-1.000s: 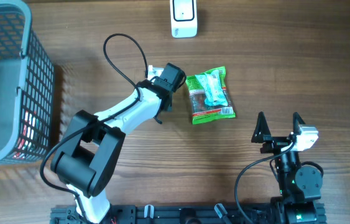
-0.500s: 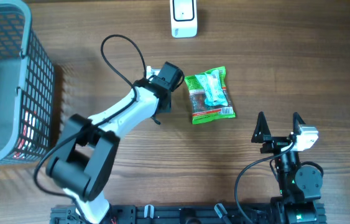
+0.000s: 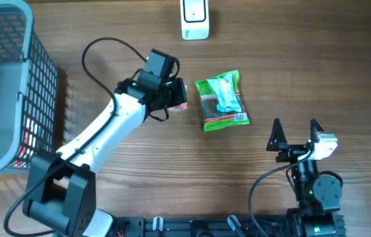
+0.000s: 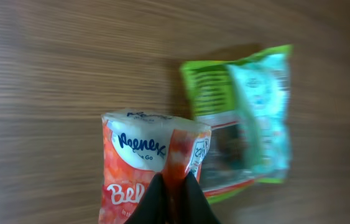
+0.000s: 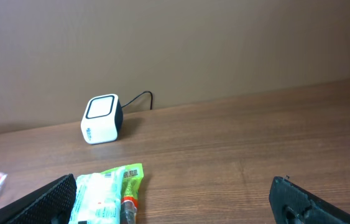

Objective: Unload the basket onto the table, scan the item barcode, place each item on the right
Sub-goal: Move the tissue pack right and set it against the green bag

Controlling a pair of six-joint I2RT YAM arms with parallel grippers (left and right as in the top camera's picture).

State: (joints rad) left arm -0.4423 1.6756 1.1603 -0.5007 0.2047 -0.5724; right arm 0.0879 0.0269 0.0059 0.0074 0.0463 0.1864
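Note:
My left gripper [image 4: 175, 182] is shut on the bottom edge of an orange-and-white Kleenex tissue pack [image 4: 142, 152], pinching a fold of its wrapper. From overhead the pack [image 3: 180, 100] hangs in the left gripper [image 3: 176, 94] just left of a green snack packet [image 3: 222, 100] lying flat on the table. The white barcode scanner [image 3: 195, 18] stands at the far edge. My right gripper [image 3: 296, 133] rests open near the front right, nothing between its fingers. In the right wrist view the scanner [image 5: 102, 118] faces me beyond the green packet [image 5: 109, 190].
A grey wire basket [image 3: 0, 85] with some items inside fills the left edge of the wooden table [image 3: 304, 59]. The left arm's black cable [image 3: 99, 49] loops above the arm. A cord runs from the scanner to the back wall.
The left gripper has closed on the tissue pack. The left arm has swung back and to the left, with the pack now hanging from its jaws. The right arm has not moved.

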